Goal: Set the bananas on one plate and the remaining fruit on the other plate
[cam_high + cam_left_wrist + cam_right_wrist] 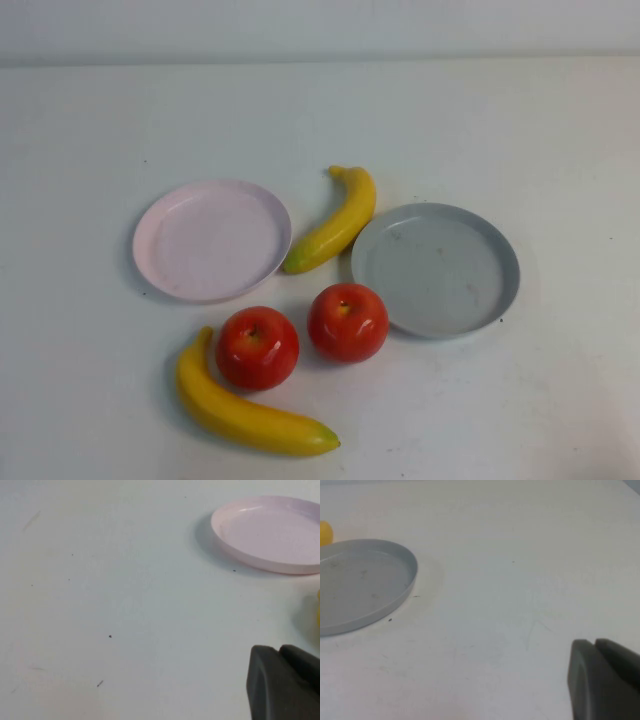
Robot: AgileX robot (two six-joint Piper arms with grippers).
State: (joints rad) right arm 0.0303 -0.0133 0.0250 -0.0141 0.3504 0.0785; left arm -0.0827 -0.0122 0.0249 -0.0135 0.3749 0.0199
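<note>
In the high view, one banana lies between the pale pink plate and the grey plate, both empty. A longer banana curves along the front, beside two red apples on the table. Neither arm shows in the high view. My left gripper is shut and empty over bare table, apart from the pink plate. A yellow banana edge shows there. My right gripper is shut and empty, apart from the grey plate.
The white table runs back to a pale wall. A yellow banana tip peeks past the grey plate in the right wrist view.
</note>
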